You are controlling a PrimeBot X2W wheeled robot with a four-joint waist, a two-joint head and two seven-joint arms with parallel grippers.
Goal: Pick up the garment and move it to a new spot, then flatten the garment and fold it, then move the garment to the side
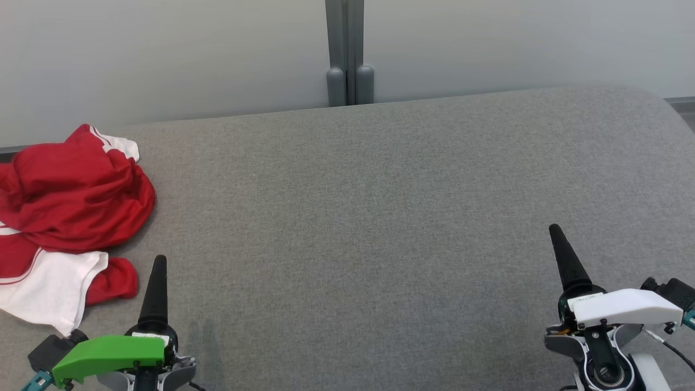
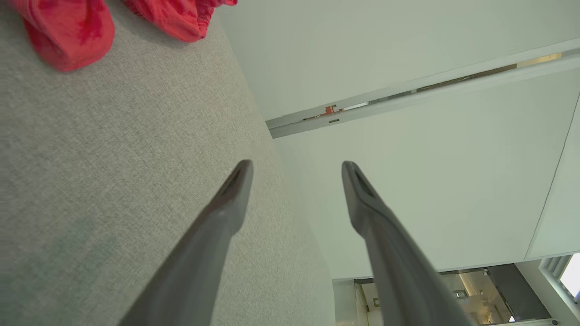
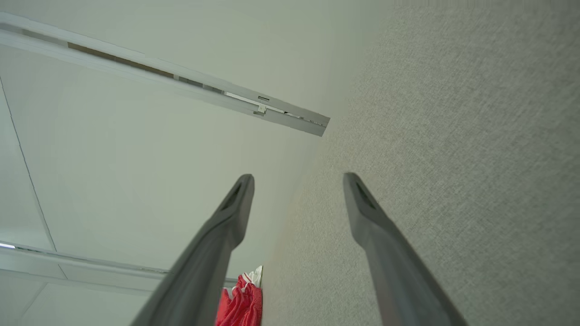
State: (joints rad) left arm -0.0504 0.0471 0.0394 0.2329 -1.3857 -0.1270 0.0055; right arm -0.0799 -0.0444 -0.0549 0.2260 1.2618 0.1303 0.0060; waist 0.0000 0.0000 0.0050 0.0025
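A red and white garment lies crumpled in a heap at the far left of the grey fabric surface. Red folds of the garment show at the top left of the left wrist view, and a small part of the garment shows low in the right wrist view. My left gripper hovers at the lower left, just right of the heap and apart from it. In its wrist view the left gripper is open and empty. My right gripper hovers at the lower right, and there the right gripper is open and empty too.
A pale wall runs behind the surface, with a grey vertical post at the back middle. The surface's far edge runs along the wall, and its right end curves away at the upper right.
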